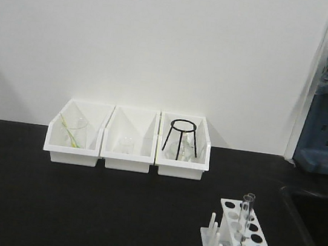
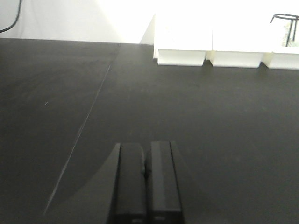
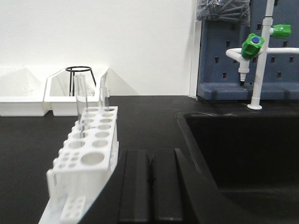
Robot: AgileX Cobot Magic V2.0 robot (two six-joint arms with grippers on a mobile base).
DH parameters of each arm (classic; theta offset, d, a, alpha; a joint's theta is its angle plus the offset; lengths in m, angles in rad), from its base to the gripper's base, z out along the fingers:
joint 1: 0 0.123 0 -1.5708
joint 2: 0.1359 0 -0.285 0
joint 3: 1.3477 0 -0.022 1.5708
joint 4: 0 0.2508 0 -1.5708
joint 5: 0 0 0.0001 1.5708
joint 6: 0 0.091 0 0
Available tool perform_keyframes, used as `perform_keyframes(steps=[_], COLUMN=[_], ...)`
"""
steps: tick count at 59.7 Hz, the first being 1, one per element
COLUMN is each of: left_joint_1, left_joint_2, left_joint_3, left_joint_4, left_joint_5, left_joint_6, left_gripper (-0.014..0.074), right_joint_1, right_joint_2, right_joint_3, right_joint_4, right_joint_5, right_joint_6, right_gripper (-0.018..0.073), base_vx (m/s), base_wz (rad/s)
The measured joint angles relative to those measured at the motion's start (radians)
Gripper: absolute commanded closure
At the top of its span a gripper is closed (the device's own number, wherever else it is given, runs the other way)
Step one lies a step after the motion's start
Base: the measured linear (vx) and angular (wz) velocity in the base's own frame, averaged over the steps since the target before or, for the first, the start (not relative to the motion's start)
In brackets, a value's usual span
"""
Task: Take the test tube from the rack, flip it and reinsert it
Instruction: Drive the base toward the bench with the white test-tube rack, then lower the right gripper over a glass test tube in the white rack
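You have bright, even light: the white wall [image 1: 164, 37] glows while the black bench [image 1: 50, 193] reads dark and matte. Ahead of your left claw [image 2: 145, 156] the white bins [image 2: 182, 57] are blown out to pure glare. The claw itself is soft and out of focus, and your front view looks grainy.

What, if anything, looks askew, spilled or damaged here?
Nothing stands out. Both test tubes stand upright in the rack, the three white bins sit in a straight row, and no spill shows on the black counter.
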Motion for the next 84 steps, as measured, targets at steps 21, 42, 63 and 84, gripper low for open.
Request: perform_keyframes(steps=[21, 42, 63, 84], left_joint_1=[0.0, 0.0, 0.0, 0.0], left_joint_2=[0.0, 0.0, 0.0, 0.0], left_joint_3=[0.0, 0.0, 0.0, 0.0], left_joint_4=[0.0, 0.0, 0.0, 0.0], left_joint_5=[0.0, 0.0, 0.0, 0.0], left_joint_6=[0.0, 0.0, 0.0, 0.0], left_gripper=[0.0603, 0.0603, 0.0603, 0.0603], right_joint_1=[0.0, 0.0, 0.0, 0.0], right_joint_2=[0.0, 0.0, 0.0, 0.0], right_joint_3=[0.0, 0.0, 0.0, -0.013], right_joint_4=[0.0, 0.0, 0.001, 0.004], right_joint_5=[0.0, 0.0, -0.006, -0.193], right_joint_6=[0.0, 0.0, 0.0, 0.0], right_gripper=[0.0571, 0.0571, 0.0571, 0.0571], base_vx=[0.27, 0.06, 0.0, 0.0], base_wz=[-0.04, -0.02, 0.0, 0.0])
